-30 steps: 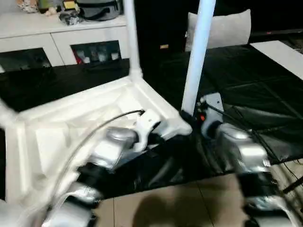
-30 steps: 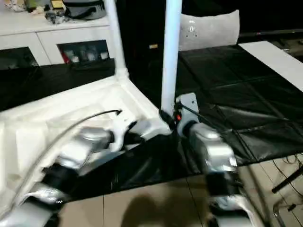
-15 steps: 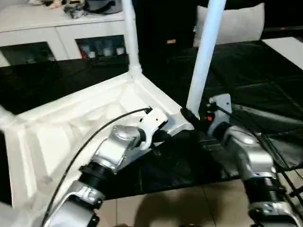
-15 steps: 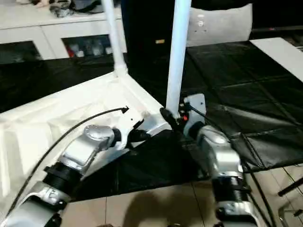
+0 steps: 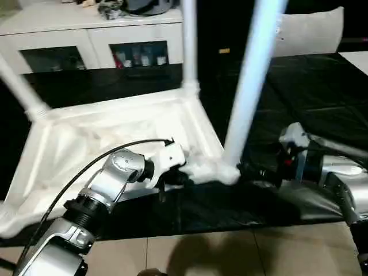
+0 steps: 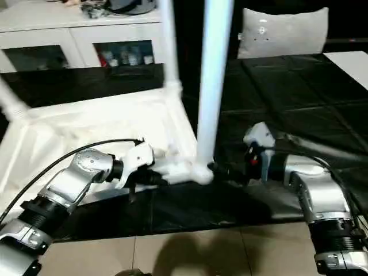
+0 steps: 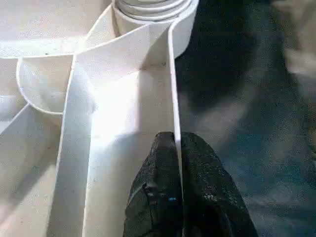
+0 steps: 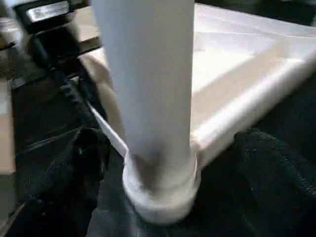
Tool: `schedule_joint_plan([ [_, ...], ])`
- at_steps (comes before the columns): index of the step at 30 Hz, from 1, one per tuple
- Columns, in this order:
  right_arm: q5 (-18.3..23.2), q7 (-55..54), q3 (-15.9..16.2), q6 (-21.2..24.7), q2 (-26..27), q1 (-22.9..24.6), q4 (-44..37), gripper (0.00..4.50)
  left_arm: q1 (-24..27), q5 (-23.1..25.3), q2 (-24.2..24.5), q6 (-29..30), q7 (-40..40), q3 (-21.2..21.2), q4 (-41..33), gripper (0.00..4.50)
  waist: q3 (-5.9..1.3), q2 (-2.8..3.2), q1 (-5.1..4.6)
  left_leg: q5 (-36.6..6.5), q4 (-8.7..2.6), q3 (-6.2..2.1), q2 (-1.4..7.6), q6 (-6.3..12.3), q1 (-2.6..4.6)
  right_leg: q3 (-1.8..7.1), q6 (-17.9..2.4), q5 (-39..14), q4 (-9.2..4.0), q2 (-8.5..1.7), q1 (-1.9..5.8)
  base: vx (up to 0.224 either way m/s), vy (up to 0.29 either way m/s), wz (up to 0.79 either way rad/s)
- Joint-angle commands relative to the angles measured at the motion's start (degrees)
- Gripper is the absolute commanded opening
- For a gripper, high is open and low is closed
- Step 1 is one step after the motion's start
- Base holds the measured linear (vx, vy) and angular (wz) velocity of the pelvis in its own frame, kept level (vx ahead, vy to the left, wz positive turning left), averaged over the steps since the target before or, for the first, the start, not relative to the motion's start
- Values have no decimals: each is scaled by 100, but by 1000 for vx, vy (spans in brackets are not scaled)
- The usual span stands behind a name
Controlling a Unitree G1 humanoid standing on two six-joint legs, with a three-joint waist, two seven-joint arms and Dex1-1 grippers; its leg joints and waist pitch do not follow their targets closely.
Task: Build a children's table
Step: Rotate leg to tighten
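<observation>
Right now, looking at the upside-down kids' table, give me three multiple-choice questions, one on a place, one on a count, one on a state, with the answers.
1. Where does the grey cushion stand?
A. on the floor tiles
B. at the far side of the black surface
C. on the white cabinet

2. How many legs stand in the tabletop's corner sockets?
A. three
B. one
C. none

3. How is the left gripper?
A. spread wide in the air
B. shut on the tabletop's side rim
C. holding a leg

Answers: 1 B, it stands behind the black surface. 2 A, three legs show in the head views. 3 B, its fingers pinch the thin rim in the left wrist view.
</observation>
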Motion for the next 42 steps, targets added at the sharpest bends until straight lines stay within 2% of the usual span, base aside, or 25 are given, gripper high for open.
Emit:
schedule_joint_plan([
  [1,122,482,139,-39,-156,-53,-127,411,2,65,136,-230,-520,-326,-106,0,-354,-119,0,-772,-354,-146,460,653,89,357,-955,-1600,-393,-586,256,0,0,0],
  [4,138,867,339,-201,-164,-58,-149,396,-48,17,253,-435,-882,-428,-120,0,-346,-147,42,-841,-358,-150,451,640,81,351,-941,-1736,-393,-605,260,0,0,0],
  [6,127,1015,454,-262,-117,-67,-102,366,-55,-17,305,-469,-1070,-480,-201,0,-341,-147,38,-886,-366,-147,449,604,84,353,-896,-1888,-414,-608,259,0,0,0],
  [7,127,1015,454,-262,-117,-67,-102,366,-55,-17,305,-469,-1070,-480,-201,0,-344,-165,40,-882,-370,-150,456,588,87,352,-895,-1902,-411,-608,261,0,0,0],
  [8,141,1107,528,-276,-103,-48,-139,354,-57,-23,329,-483,-1153,-508,-237,0,-347,-150,49,-842,-370,-151,460,578,93,355,-909,-1865,-404,-601,253,0,0,0],
  [9,155,1174,569,-278,-90,-41,-153,348,-64,-18,333,-504,-1189,-521,-236,0,-349,-167,53,-844,-372,-152,466,579,91,356,-914,-1850,-399,-602,257,0,0,0],
  [10,177,1230,592,-253,-83,-34,-167,336,-66,-16,332,-516,-1200,-525,-237,0,-355,-154,62,-827,-367,-152,466,584,88,358,-925,-1811,-390,-606,257,0,0,0],
  [13,215,1426,682,-168,-115,-20,-187,313,-84,-28,332,-553,-1230,-549,-217,0,-360,-165,89,-769,-359,-150,463,596,86,360,-940,-1725,-377,-604,260,0,0,0],
  [17,214,1539,728,-222,-118,-21,-122,290,-98,-64,288,-561,-1224,-505,-167,0,-367,-172,127,-706,-353,-145,459,593,85,362,-924,-1711,-374,-608,263,0,0,0],
  [23,369,1636,721,-92,-107,51,-184,222,-40,-109,307,-475,-1242,-462,-226,0,-370,-175,140,-666,-351,-149,458,610,82,356,-907,-1708,-373,-605,263,0,0,0],
  [25,439,1637,693,-24,-84,81,-233,217,-15,-125,316,-445,-1231,-448,-243,0,-375,-177,146,-648,-347,-147,456,618,82,356,-904,-1708,-371,-601,264,0,0,0],
  [27,653,1430,594,285,62,191,-470,208,74,-242,277,-194,-1100,-323,-332,0,-376,-174,155,-628,-348,-151,465,615,87,359,-902,-1685,-362,-600,261,0,0,0],
  [29,695,1064,513,485,241,211,-553,207,119,-314,222,17,-964,-226,-406,0,-373,-171,148,-613,-360,-157,481,605,83,363,-933,-1639,-355,-606,260,0,0,0],
  [30,633,371,412,649,584,195,-564,206,182,-378,147,333,-759,-117,-556,0,-361,-165,113,-691,-370,-156,471,532,83,359,-907,-1768,-374,-606,253,0,0,0],
  [31,633,371,412,649,584,195,-564,206,182,-378,147,333,-759,-117,-556,0,-343,-172,96,-737,-379,-157,454,493,77,349,-898,-1868,-386,-604,250,0,0,0],
  [33,330,-609,345,762,1012,88,-374,206,218,-425,-13,745,-428,4,-721,0,-310,-179,22,-964,-387,-153,394,338,89,326,-719,-2470,-469,-616,251,0,0,0],
  [34,245,-838,330,759,1110,58,-309,206,222,-423,-57,838,-336,28,-754,0,-293,-159,-63,-1097,-399,-164,382,234,101,316,-633,-2780,-503,-611,240,0,0,0],
  [35,116,-1192,308,738,1249,6,-202,206,227,-412,-132,958,-185,64,-797,0,-291,-160,-131,-1175,-414,-188,366,181,89,292,-524,-2955,-533,-605,269,0,0,0],
  [36,8,-1749,219,839,1486,-77,-79,205,232,-377,-285,1184,114,142,-849,0,-286,-137,-173,-1228,-419,-191,371,160,92,297,-501,-2972,-535,-595,255,0,0,0],
  [38,-71,-2355,97,982,1759,-170,34,204,219,-328,-490,1450,481,231,-868,0,-293,-138,-338,-1342,-425,-215,377,67,103,290,-544,-2865,-540,-593,259,0,0,0],
  [39,-181,-2844,6,1147,1967,-223,88,204,191,-276,-697,1725,828,331,-853,0,-284,-128,-402,-1342,-428,-211,378,79,101,301,-620,-2732,-539,-580,243,0,0,0],
  [40,-294,-3252,-57,1193,2135,-270,164,204,152,-226,-881,1865,1133,415,-788,0,-284,-128,-402,-1342,-428,-211,378,79,101,301,-620,-2732,-539,-580,243,0,0,0],
  [41,-526,-4137,-192,1274,2485,-387,363,204,34,-134,-1297,2096,1846,644,-572,0,-310,-136,-462,-1231,-412,-210,355,98,80,303,-685,-2540,-520,-586,272,0,0,0],
  [42,-579,-4373,-231,1279,2575,-428,439,204,-13,-119,-1418,2119,2062,725,-478,0,-307,-136,-484,-1174,-399,-191,347,116,84,314,-712,-2465,-525,-575,252,0,0,0],
])
